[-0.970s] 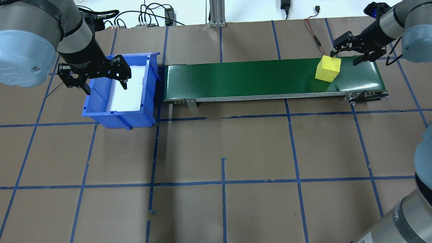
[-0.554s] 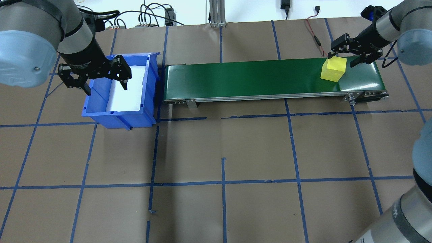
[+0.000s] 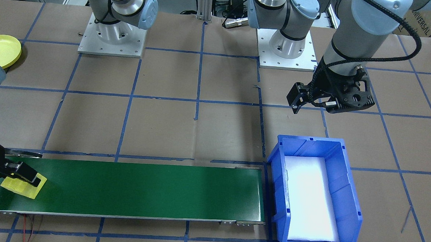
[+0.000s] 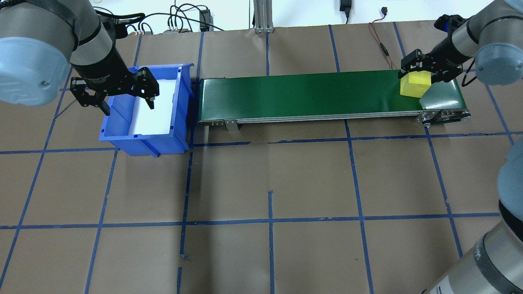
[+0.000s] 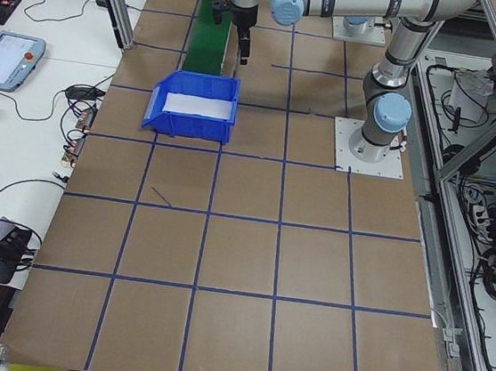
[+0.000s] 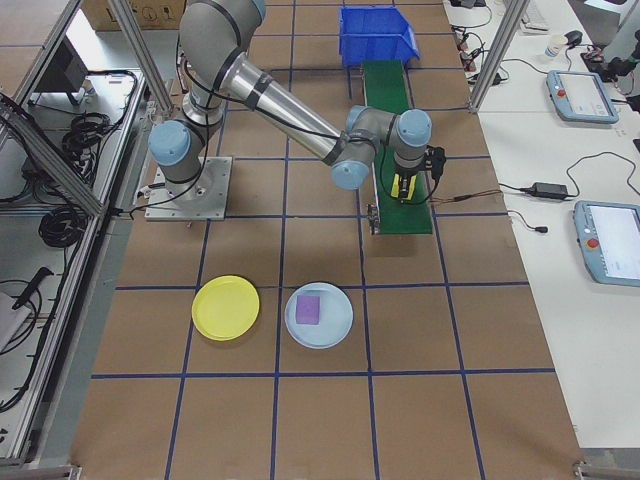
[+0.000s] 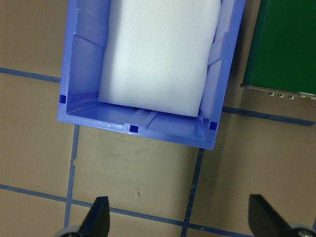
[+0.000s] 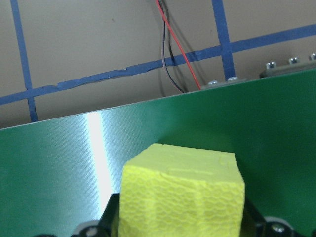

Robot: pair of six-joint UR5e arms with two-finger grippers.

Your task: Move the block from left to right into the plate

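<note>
Yellow foam block sits at the far right end of the green conveyor belt, and your right tool is down over it, fingers on either side. In the right wrist view the block fills the space between the dark fingers, which look closed against its sides, so it appears gripped, though it seems not yet lifted off the belt.

Your left tool hangs spread wide and empty above the blue bin that stands just off the belt's left end. The bin is lined with white foam padding and holds nothing else.

Off the belt's right end, on the robot's side of it and well apart from it, the yellow plate lies flat on the counter. Just beside the yellow plate is a pale blue plate with a purple block already on it.

The likely next step is lifting the yellow block and carrying it to the yellow plate.
</note>
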